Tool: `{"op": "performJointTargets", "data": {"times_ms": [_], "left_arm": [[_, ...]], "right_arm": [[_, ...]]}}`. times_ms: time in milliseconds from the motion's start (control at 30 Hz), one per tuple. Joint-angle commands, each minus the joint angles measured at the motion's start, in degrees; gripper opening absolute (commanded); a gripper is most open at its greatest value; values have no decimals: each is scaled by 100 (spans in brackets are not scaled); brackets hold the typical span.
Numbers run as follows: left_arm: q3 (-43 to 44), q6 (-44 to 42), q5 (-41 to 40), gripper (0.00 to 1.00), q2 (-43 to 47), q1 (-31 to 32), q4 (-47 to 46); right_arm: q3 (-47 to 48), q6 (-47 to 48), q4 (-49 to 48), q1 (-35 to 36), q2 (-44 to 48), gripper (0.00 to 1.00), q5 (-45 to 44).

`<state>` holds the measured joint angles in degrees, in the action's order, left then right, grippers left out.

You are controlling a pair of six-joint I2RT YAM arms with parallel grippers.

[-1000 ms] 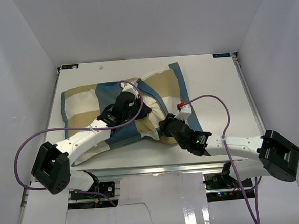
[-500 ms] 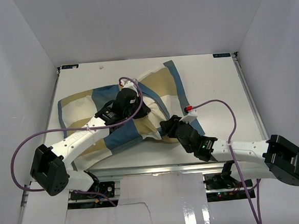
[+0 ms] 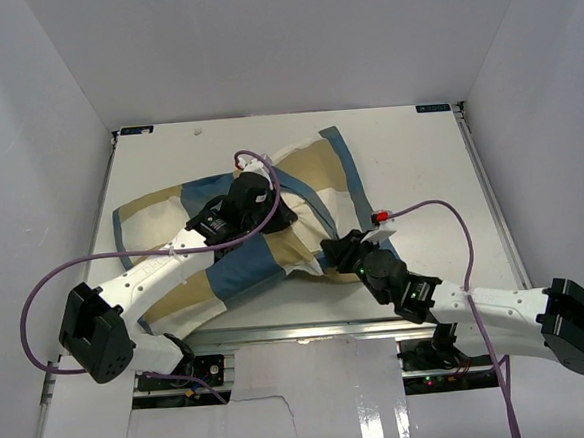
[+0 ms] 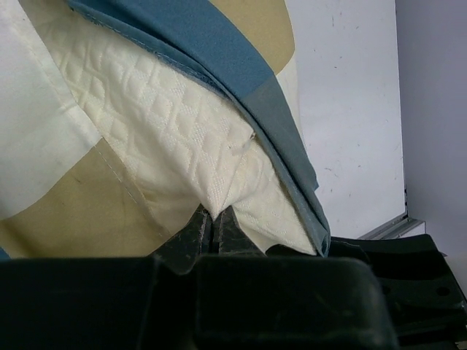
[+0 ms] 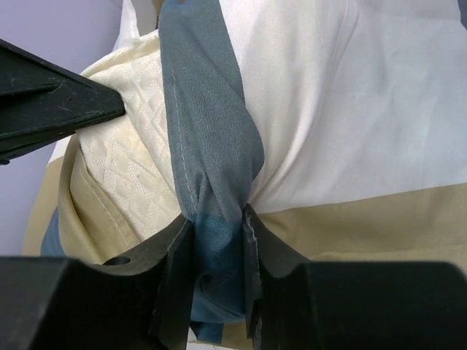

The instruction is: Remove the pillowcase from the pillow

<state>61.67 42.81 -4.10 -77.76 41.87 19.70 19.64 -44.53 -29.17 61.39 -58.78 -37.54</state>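
Observation:
The checked pillowcase lies crumpled across the middle of the table, and its blue hem is bunched into a rope. My right gripper is shut on that blue fold at the cloth's near right corner. The cream quilted pillow pokes out of the cover's open end and also shows in the right wrist view. My left gripper is shut on a pinched corner of the pillow, and sits over the middle of the bundle.
The white table ends in a metal rail at the near edge. White walls close in on three sides. Purple cables loop off both arms, one of them above the right side of the table.
The right gripper has closed on the blue hem and lifted a little. The pillowcase has shifted only a little. The left gripper holds its place.

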Motion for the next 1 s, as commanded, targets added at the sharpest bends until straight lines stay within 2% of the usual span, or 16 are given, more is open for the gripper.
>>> {"op": "performJointTargets", "data": {"times_ms": [0,33,100,200,233,267,367,400,500,667,833,967], "left_arm": [[408,-53,-821,0,437,-223,-555],[381,-62,-742,0,428,-223,-564],[276,-272,-375,0,402,-223,-748],[82,-545,863,0,314,-223,-1030],[73,-641,1189,5,279,-223,-1030],[38,-799,1827,33,244,-223,-1039],[-93,-993,2255,65,278,-197,-943],[-111,-1107,2203,69,305,-188,-890],[-94,-1283,2132,75,349,-188,-688],[108,-1494,2335,76,-116,-39,-389],[381,-1731,1712,78,-617,269,76],[547,-1697,1378,80,-1109,567,69]], "right_arm": [[-416,453,360,-74,278,12,-185],[-460,541,255,-74,341,8,-105],[-505,769,8,-83,472,8,70],[-461,1016,-238,-74,456,8,308],[-409,1113,-282,-74,421,8,335],[-373,1148,-361,-83,351,8,378],[-312,1254,-510,-83,262,8,414],[-294,1280,-563,-92,227,8,440],[-276,1351,-651,-118,236,8,458],[-268,1386,-722,-153,332,8,519],[-162,1439,-713,-179,341,8,511],[-92,1377,-713,-197,184,8,572]]}}
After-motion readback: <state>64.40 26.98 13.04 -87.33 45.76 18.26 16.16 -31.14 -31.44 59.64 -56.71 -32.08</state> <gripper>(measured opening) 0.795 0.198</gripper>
